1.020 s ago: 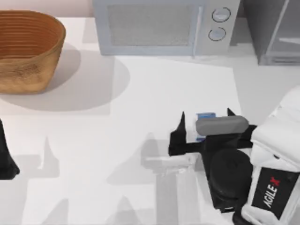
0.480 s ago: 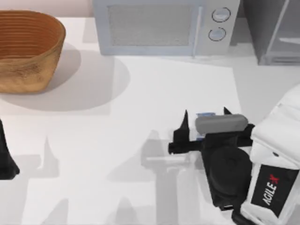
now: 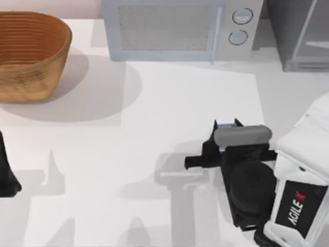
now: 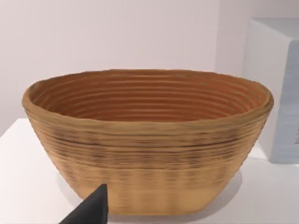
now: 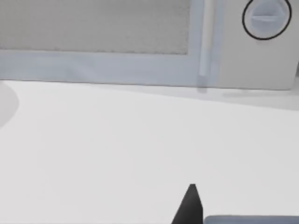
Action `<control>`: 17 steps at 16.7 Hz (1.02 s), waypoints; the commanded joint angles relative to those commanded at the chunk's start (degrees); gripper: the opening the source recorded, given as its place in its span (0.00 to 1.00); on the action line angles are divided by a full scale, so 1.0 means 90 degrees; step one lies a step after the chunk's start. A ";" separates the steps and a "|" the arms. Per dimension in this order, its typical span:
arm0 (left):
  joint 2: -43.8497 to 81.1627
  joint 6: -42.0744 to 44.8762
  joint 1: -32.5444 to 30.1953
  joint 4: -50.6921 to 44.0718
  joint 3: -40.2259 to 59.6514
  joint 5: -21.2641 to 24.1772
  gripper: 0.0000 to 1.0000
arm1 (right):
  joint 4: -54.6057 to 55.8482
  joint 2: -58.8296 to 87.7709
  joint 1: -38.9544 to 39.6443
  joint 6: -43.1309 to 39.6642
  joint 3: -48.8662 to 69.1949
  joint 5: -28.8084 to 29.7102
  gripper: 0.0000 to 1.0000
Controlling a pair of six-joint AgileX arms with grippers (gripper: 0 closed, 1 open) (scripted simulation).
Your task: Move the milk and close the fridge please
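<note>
The right claw [image 3: 224, 125] sits in front of the microwave [image 3: 177, 29], fingers drawn in tight around the milk [image 3: 225, 125], of which a sliver of blue top peeks out between them. The fridge [image 3: 300, 33] stands just right of the microwave. The basket [image 3: 31, 54] sits to the microwave's left. The left claw [image 3: 6, 172] is parked well in front of the basket.

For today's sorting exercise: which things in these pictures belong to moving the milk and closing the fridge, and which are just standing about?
Job: milk, between the right gripper fingers; fridge, top right.
Standing about: basket; microwave; parked left gripper.
</note>
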 joint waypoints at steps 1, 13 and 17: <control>0.0000 0.0000 0.0000 0.0000 0.0000 0.0000 1.00 | 0.0000 0.0000 0.0000 0.0000 0.0000 0.0000 0.02; 0.0000 0.0000 0.0000 0.0000 0.0000 0.0000 1.00 | -0.0172 -0.0220 0.0001 0.0004 -0.0034 -0.0005 0.00; 0.0000 0.0000 0.0000 0.0000 0.0000 0.0000 1.00 | -0.0480 -0.0551 0.0002 0.0003 -0.0088 -0.0009 0.00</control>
